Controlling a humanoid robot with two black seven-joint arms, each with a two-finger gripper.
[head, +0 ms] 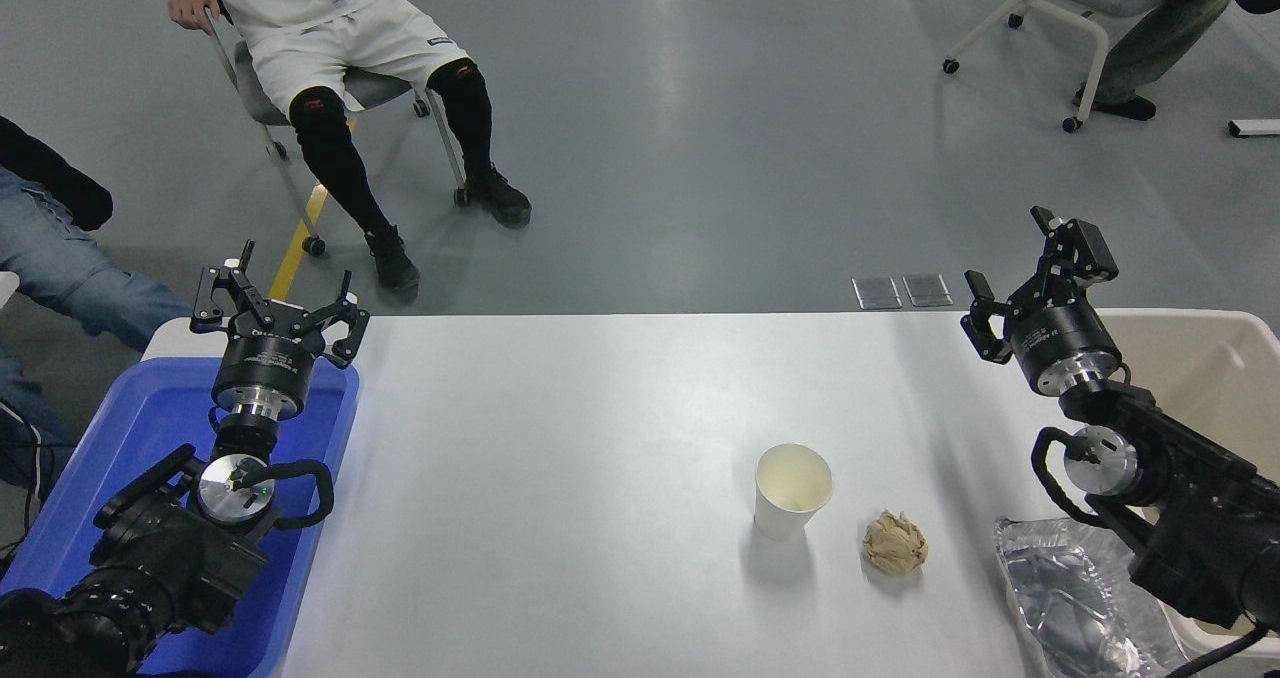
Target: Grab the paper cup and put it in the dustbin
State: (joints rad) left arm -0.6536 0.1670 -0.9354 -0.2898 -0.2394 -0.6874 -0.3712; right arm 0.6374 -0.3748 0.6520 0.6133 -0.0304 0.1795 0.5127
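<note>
Item: paper cup (792, 489), white, upright, mouth up, lower centre-right of frame on the white table (600, 438), just left of a crumpled tan paper ball (895, 543).

Handling, my estimate: light, thin-walled, crushable; grip gently across the mid-wall below the rolled rim.

My right gripper (1030, 268): right edge, fingers spread wide, holding nothing, beside the dustbin (1215, 368).

Left gripper (275, 308): parked lower left, spread.

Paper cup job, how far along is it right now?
Nothing looks done yet. The paper cup stands upright on the white table, beside a crumpled paper ball, untouched. In hand: nothing; the right hand is open and empty, raised beside the dustbin, and the left hand is open over the blue bin. Left: reach, grasp, carry and drop the cup into the dustbin.
</note>
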